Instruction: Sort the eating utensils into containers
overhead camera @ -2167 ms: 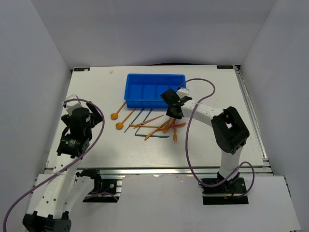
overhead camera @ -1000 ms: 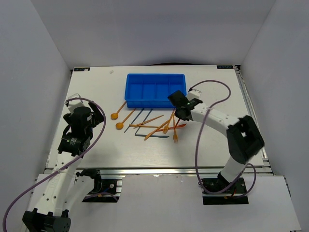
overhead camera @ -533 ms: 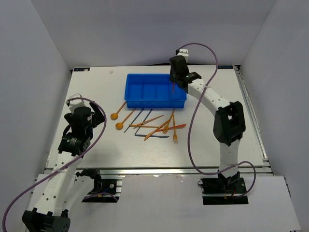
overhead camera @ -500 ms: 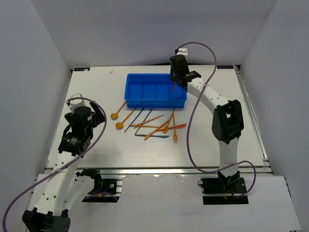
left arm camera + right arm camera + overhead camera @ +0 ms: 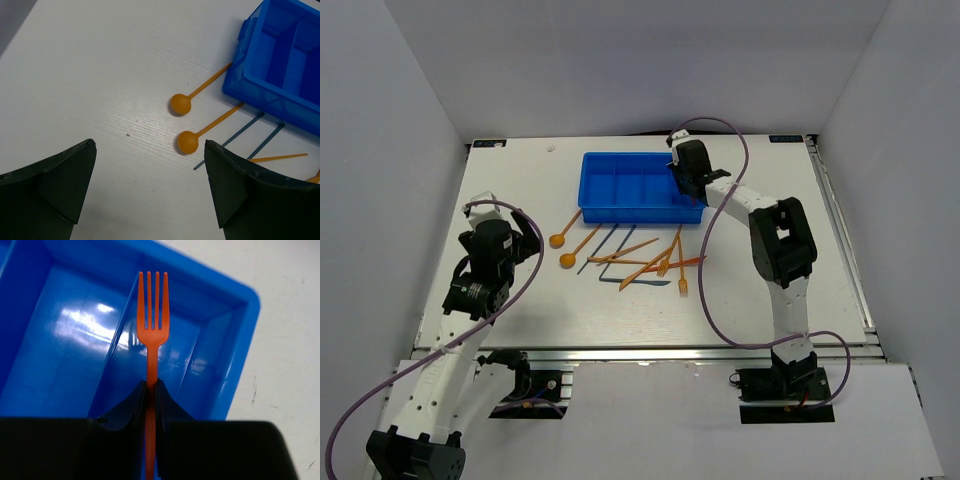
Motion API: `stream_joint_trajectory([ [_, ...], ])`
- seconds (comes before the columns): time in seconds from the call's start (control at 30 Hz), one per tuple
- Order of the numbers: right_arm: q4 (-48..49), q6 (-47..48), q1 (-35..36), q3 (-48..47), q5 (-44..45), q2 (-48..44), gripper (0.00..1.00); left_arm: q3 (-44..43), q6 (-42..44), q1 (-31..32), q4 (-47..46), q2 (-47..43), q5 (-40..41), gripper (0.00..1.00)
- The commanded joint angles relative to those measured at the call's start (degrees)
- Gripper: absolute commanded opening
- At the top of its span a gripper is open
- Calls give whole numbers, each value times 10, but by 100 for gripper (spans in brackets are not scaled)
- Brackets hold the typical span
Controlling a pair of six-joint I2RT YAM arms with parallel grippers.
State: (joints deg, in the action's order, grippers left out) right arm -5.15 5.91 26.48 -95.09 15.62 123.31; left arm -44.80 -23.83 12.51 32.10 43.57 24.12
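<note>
1. We are pinching an orange fork by its thin handle in the right gripper, whose jaws are clamping it above the right end of the blue tray.
2. We are judging it light, slightly springy and slick. A hold on the flat handle, clear of the four tines, is looking safest.
3. Our left gripper is hanging wide open, holding nothing, near two orange spoons that are lying left of the tray.

The tray lies behind the scattered utensils, with a fork above its right end.
</note>
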Motion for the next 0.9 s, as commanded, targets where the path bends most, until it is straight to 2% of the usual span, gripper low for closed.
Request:
stream_joint_trajectory([
  [0.0,66,21,1,7,-9,-26,0,1,7,1,-9,0,-10,98],
  [0.03,63,20,0,3,-3,-25,2,2,7,1,-10,1,-11,98],
  [0.07,56,19,1,-2,-1,-25,12,1,7,1,-8,2,-11,98],
  [0.1,43,10,1,-4,5,-25,39,1,7,2,-8,2,-11,98],
  [0.13,32,2,1,-4,18,-36,45,1,6,1,-7,2,-8,98],
  [0.17,30,-3,1,-2,17,-44,47,1,6,1,-8,1,-8,98],
  [0.27,30,-27,2,8,22,-88,67,1,7,2,-8,3,-12,98],
  [0.3,23,-33,2,5,22,-98,70,1,7,2,-8,3,-13,98],
  [0.4,-36,-64,13,-24,49,-136,72,1,7,1,-8,3,-13,98],
  [0.5,-139,-151,51,-19,128,-177,73,1,6,1,-8,0,-9,98],
  [0.53,-169,-188,63,-5,194,-203,74,1,6,1,-8,-1,-7,98],
  [0.57,-229,-278,90,11,227,-216,74,1,5,1,-6,-1,-5,98],
  [0.6,-257,-334,105,61,283,-247,74,1,4,1,-5,0,-1,98],
  [0.63,-269,-419,135,95,295,-263,73,1,4,1,-5,0,0,98],
  [0.67,-269,-420,147,131,299,-282,72,1,4,1,-5,1,0,98],
  [0.7,-258,-491,159,167,297,-297,69,1,3,1,-5,2,0,98],
  [0.73,-247,-519,168,233,283,-325,66,1,3,1,-4,3,0,98],
  [0.8,-197,-565,197,288,275,-345,64,1,2,1,-3,3,1,98],
  [0.87,-162,-566,215,331,260,-348,59,1,2,3,-3,-1,2,98],
])
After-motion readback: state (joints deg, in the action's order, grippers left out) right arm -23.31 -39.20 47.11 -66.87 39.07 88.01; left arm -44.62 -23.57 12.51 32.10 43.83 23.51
